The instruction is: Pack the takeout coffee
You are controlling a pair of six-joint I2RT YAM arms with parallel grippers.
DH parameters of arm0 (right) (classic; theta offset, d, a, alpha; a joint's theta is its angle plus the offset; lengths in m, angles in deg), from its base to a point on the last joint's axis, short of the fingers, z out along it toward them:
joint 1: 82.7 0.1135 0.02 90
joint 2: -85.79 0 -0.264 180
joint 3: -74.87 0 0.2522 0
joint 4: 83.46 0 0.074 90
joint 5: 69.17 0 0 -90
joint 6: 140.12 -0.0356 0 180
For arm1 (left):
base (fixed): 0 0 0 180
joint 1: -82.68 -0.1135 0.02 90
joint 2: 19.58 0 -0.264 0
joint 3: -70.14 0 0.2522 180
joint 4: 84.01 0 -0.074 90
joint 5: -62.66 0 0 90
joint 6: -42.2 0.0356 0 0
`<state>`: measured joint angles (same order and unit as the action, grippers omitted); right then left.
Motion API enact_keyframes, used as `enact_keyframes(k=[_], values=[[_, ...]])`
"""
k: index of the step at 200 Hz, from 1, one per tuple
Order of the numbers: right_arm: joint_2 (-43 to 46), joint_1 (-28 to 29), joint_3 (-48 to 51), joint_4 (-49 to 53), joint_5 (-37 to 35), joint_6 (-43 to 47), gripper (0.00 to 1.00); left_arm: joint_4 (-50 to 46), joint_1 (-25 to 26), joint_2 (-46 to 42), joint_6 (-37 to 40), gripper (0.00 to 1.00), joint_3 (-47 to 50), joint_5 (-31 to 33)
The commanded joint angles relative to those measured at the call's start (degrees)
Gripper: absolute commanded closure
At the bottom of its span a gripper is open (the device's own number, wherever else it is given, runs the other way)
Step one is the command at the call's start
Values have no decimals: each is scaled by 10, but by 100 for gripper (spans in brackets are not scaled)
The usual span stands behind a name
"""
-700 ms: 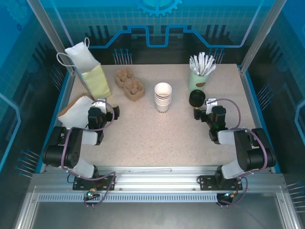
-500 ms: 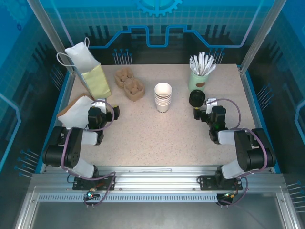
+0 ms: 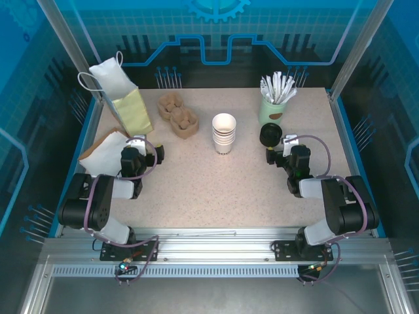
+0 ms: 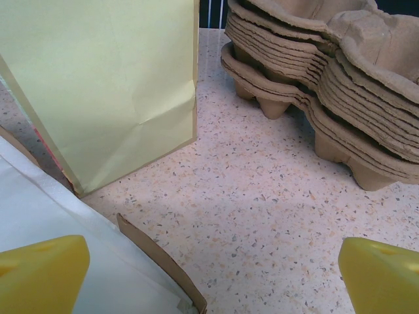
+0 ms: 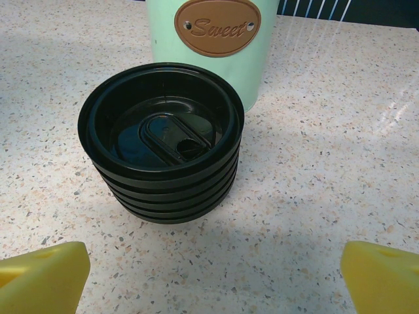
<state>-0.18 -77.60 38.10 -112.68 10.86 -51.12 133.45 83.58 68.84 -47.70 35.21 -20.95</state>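
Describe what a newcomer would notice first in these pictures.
A stack of round black plastic lids stands in front of a mint-green tin labelled "Sweet", far right. In the middle stands a stack of white paper cups. Far left is a pale yellow-green paper bag.

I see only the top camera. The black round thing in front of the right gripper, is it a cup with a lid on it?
Observer: In the right wrist view it is a stack of black lids standing on the table; I see no cup under it.
Operator: What stands behind it?
Observer: A mint container with a brown label reading "Sweet".
Operator: Is the left gripper open?
Observer: Yes, open, with nothing between its fingertips.
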Motion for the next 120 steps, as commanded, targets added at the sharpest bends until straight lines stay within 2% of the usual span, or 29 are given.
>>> enact_keyframes(k=[1, 47, 75, 90, 101, 113, 120], values=[[-2, -4, -10, -17, 7, 4, 0, -3, -5, 1, 1, 1, -12, -20], [0, -5, -10, -18, 6, 4, 0, -19, -5, -13, -1, 1, -17, -17], [80, 4, -65, 135, -37, -1, 0, -176, -5, -117, -12, 1, -56, 0], [135, 2, -81, 192, -69, -54, 0, -272, -5, -169, -90, 1, -89, 34], [179, -3, -94, 238, -74, -98, 0, -340, -5, -202, -160, 1, -113, 26], [220, -3, -116, 304, -71, -145, 0, -407, -5, -227, -230, 1, -138, -26], [238, 0, -134, 336, -52, -160, 0, -420, -3, -237, -253, 1, -146, -84]])
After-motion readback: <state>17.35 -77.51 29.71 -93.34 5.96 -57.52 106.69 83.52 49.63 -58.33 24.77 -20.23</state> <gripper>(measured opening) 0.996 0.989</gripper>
